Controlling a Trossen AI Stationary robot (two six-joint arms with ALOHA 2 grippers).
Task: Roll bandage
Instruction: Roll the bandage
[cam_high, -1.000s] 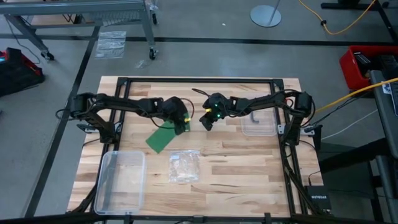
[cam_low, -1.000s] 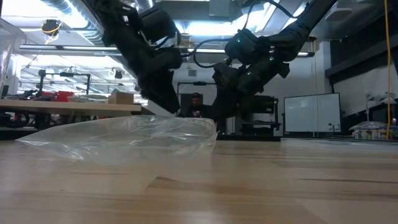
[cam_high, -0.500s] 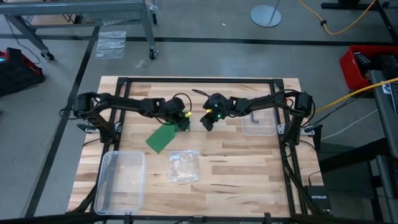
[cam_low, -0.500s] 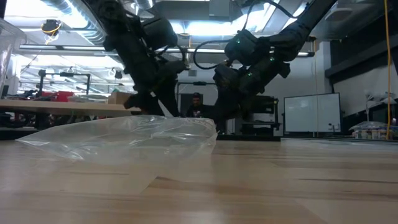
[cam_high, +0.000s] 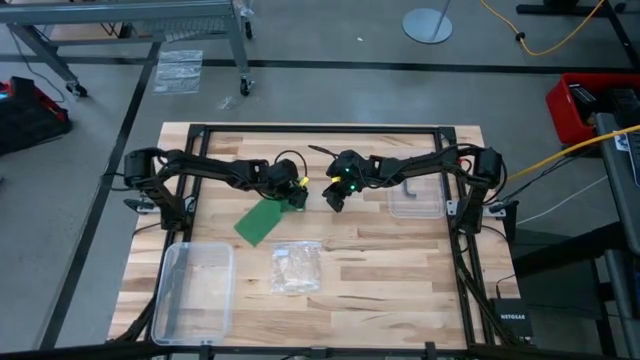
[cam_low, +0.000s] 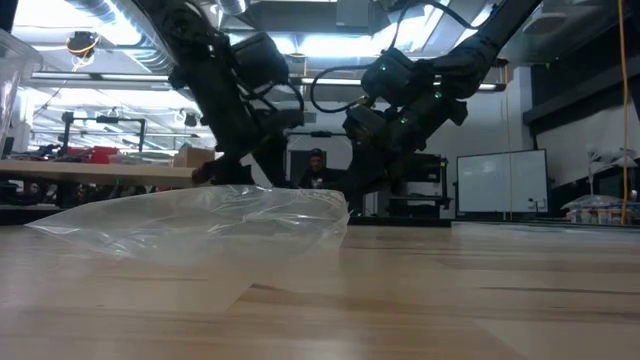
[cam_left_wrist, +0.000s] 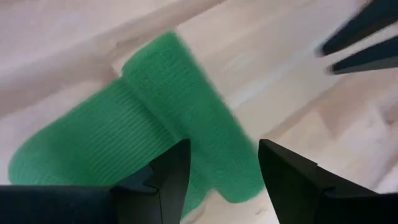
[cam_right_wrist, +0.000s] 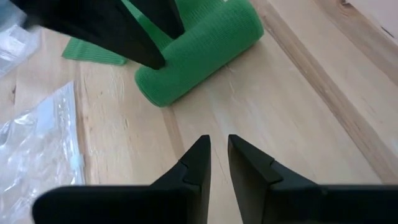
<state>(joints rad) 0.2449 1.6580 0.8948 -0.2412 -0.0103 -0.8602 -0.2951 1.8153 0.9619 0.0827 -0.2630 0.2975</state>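
A bright green bandage (cam_high: 265, 218) lies on the bench, apparently partly rolled, its loose tail spread flat.

Wooden table (cam_high: 400, 260), green bandage (cam_high: 262, 221) lying on it, clear plastic bag (cam_high: 296, 267), two clear plastic boxes (cam_high: 195, 290).

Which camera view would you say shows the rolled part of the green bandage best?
The right wrist view: the bandage shows its roll there, the left gripper's fingers above it. The left wrist view shows flat strip, the high view a small green patch, the low view nothing.
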